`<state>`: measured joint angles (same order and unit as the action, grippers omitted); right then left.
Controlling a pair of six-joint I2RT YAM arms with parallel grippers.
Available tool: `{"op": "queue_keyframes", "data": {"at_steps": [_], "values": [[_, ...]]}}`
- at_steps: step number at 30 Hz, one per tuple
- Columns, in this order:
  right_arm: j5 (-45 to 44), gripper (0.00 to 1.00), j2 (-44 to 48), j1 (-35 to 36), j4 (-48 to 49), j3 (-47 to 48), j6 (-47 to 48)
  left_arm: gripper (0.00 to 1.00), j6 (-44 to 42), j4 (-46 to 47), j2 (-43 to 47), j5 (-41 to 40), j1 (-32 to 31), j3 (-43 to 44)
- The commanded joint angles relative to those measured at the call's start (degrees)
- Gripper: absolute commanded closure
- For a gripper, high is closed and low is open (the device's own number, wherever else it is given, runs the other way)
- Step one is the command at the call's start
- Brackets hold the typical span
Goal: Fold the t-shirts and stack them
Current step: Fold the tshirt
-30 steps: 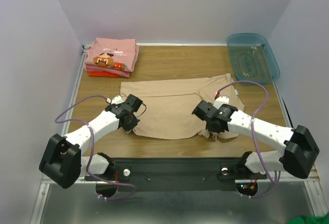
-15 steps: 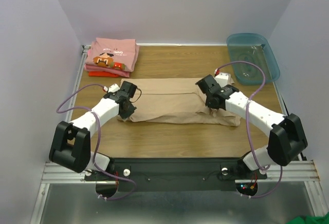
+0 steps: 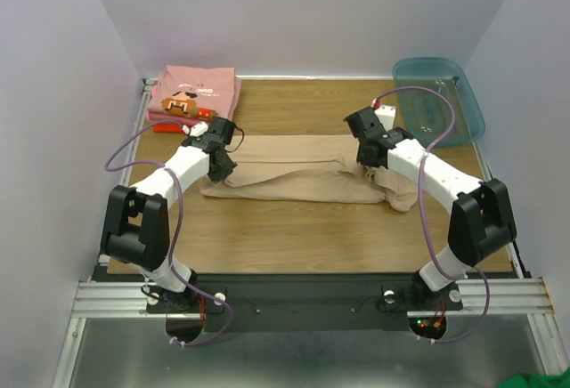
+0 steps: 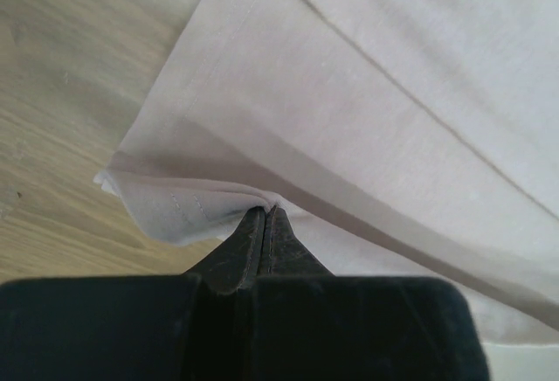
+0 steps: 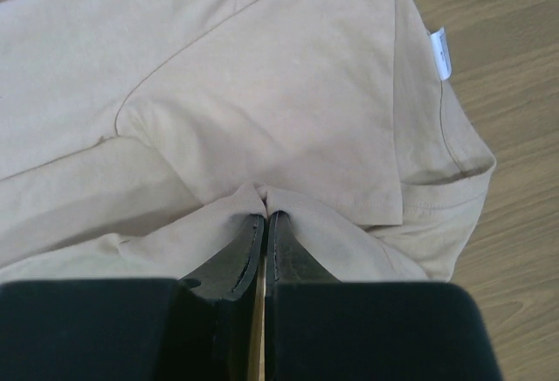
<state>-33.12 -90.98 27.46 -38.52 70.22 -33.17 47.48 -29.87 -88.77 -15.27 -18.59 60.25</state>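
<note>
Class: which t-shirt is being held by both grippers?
The tan t-shirt, mid-table, pinched by left gripper and right gripper; the pink t-shirt and red-orange t-shirt lie stacked far left.

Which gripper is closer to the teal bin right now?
Right. The right gripper holds the tan shirt near the bin; the left gripper is far across, by the folded stack.

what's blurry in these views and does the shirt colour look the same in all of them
Top external: even light, nothing blurred, the tan t-shirt reads beige. Left wrist: the same cloth looks paler and greyer, and the left gripper is soft-edged up close. Right wrist: warm beige, seams crisp, the right gripper slightly blurred.
</note>
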Motion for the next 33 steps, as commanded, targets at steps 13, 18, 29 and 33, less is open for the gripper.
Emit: {"op": "queue_keyframes", "data": {"at_steps": [13, 18, 29, 33], "values": [[6.83, 0.97, -14.39, -6.8, 7.32, 14.06, 18.19, 0.17, -2.48, 0.77, -10.8, -3.81, 4.96, 11.81], [10.28, 0.32, -20.81, -8.22, 7.5, 21.18, 23.59, 0.02, -2.74, 0.86, -11.34, -2.49, 5.14, 16.04], [17.2, 0.01, -5.72, -8.22, 8.11, 8.55, 15.6, 0.02, -2.05, 2.61, 0.34, -0.91, 1.81, 6.22], [21.96, 0.0, -0.61, -8.13, 9.52, -0.43, 13.75, 0.02, -1.96, 8.94, 3.08, 2.43, -1.97, 1.55]]}}
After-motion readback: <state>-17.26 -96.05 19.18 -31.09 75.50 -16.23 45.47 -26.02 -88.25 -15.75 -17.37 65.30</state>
